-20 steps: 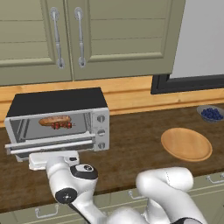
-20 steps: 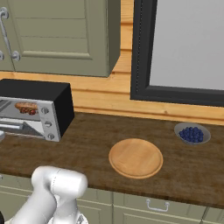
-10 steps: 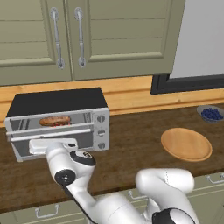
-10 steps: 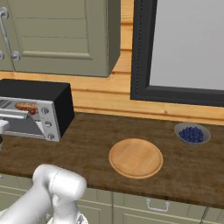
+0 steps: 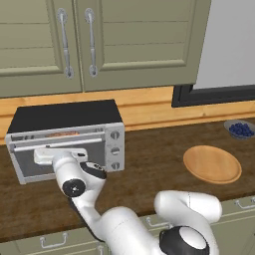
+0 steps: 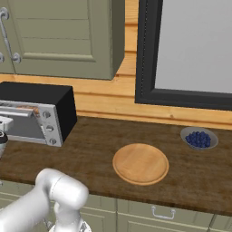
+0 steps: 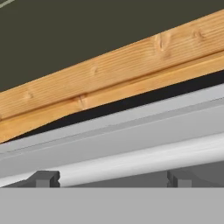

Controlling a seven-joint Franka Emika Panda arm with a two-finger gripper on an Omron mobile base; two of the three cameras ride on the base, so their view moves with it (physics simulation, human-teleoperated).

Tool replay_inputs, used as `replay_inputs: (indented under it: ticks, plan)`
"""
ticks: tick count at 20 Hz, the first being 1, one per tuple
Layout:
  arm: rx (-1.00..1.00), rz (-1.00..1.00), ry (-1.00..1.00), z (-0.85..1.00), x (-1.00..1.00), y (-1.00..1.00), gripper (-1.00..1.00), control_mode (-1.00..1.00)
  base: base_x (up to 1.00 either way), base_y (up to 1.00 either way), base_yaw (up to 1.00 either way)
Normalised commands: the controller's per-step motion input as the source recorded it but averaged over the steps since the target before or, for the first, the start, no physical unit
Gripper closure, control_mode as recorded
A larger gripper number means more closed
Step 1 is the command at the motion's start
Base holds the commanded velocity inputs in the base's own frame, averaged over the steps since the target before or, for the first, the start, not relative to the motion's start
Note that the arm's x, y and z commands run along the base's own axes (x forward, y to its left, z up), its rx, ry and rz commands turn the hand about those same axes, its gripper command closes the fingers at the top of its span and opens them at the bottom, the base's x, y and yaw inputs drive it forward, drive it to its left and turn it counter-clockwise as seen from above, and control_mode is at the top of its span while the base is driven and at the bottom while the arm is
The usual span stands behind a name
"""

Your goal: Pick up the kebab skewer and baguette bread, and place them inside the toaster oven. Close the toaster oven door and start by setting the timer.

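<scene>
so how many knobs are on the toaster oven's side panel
3, stacked in a column on the toaster oven panel right of the door: top knob, middle knob, bottom knob. The right base view shows the same column.

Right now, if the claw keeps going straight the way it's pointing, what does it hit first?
Most likely the toaster oven door. The open claw faces it, with the pale bar handle just past the fingertips, so that handle probably comes first. Exact depth is hard to judge.
</scene>
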Motion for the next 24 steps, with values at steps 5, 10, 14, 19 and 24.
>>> replay_inputs:
  ticks: [5,10,14,19,24]
  plan:
    - [0.00,0.00,0.00,0.04,0.29,0.00,-1.00,-1.00,0.00,0.00,0.00]
    - [0.00,0.00,0.00,0.03,0.26,0.00,-1.00,-1.00,0.00,0.00,0.00]
    - [0.00,0.00,0.00,0.00,0.23,0.00,-1.00,-1.00,0.00,0.00,0.00]
    - [0.00,0.00,0.00,0.00,0.11,0.00,-1.00,-1.00,0.00,0.00,0.00]
    - [0.00,0.00,0.00,0.05,-0.14,0.00,-1.00,-1.00,0.00,0.00,0.00]
